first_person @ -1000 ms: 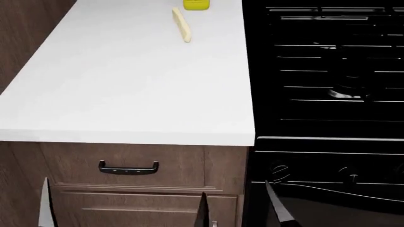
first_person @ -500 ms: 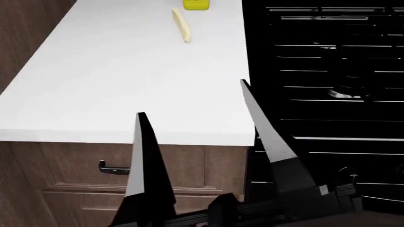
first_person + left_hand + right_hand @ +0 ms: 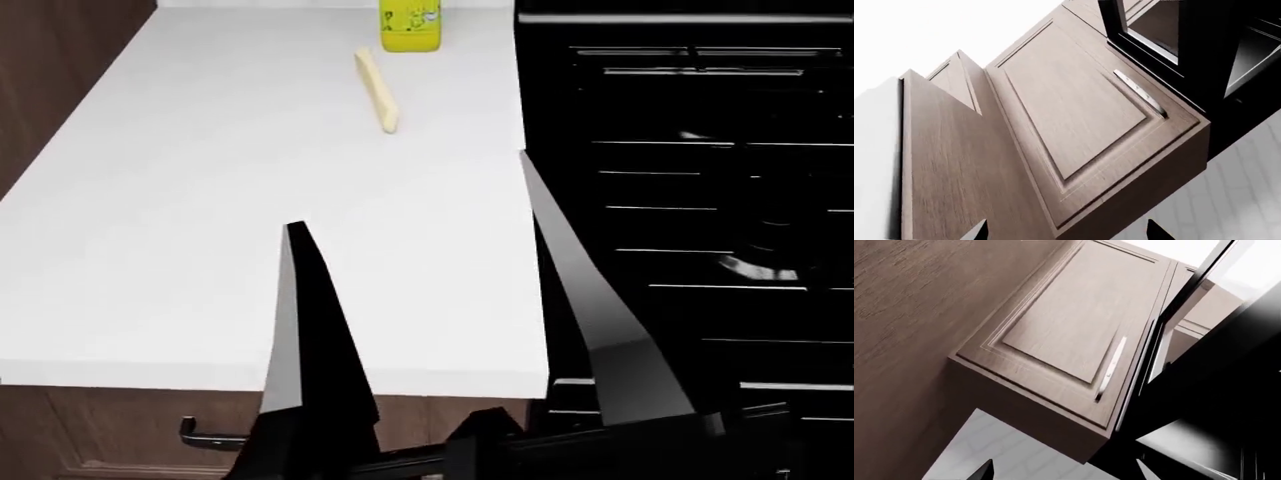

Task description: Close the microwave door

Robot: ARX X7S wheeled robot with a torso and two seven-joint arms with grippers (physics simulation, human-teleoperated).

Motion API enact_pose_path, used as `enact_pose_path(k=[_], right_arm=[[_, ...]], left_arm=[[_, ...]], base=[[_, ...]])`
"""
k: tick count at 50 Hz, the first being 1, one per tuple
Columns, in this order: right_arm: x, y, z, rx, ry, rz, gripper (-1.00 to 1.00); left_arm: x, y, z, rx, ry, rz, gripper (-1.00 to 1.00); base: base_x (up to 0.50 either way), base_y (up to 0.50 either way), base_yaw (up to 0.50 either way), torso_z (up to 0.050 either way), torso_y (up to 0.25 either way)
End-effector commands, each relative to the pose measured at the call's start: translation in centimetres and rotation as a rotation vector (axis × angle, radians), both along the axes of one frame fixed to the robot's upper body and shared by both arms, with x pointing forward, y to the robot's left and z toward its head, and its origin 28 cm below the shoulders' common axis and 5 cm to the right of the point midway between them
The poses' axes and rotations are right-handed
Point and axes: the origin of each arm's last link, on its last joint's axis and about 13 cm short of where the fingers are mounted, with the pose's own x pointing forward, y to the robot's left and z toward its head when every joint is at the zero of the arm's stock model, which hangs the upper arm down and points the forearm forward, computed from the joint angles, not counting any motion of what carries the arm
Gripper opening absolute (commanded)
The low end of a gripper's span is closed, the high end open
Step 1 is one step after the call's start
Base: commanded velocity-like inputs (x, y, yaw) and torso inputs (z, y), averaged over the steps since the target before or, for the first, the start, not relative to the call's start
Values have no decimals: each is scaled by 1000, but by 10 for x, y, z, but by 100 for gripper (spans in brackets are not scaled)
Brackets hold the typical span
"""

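Both pincers stand apart: left gripper (image 3: 1067, 234) and right gripper (image 3: 1064, 471) each show two separated fingertips. High beside the wooden wall cabinet (image 3: 1074, 115), the microwave door (image 3: 1119, 30) is open, jutting outward past the cabinet's front, one edge beside the cabinet handle (image 3: 1139, 92).

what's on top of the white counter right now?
On the white counter: a yellow bottle at the back edge and a pale stick-shaped item in front of it. The raised open gripper hides part of the front edge.
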Motion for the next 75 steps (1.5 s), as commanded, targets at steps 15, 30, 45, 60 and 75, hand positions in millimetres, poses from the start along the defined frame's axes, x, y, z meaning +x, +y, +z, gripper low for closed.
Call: enact_pose_path(k=[15,30,45,60,75], right_arm=[[-4,-1,2,-8,-18,-4,100],[-3,1,2,-9,-23,3,100],[-7,5,9,-21,8,21,100],[2,14,41,-88,28,39,100],[7,19,56,-118,11,51,100]], left_arm=[[-1,-1,2,20,-13,8,100],[-1,-3,3,32,-25,-2,100],[2,-6,6,29,-20,-7,100],[2,-5,6,33,-30,-19,100],[1,-7,4,31,-32,-16,100]], base=[[500,0,0,0,0],[300,0,0,0,1],[0,0,0,0,0],[0,0,0,0,0],[0,0,0,0,0]])
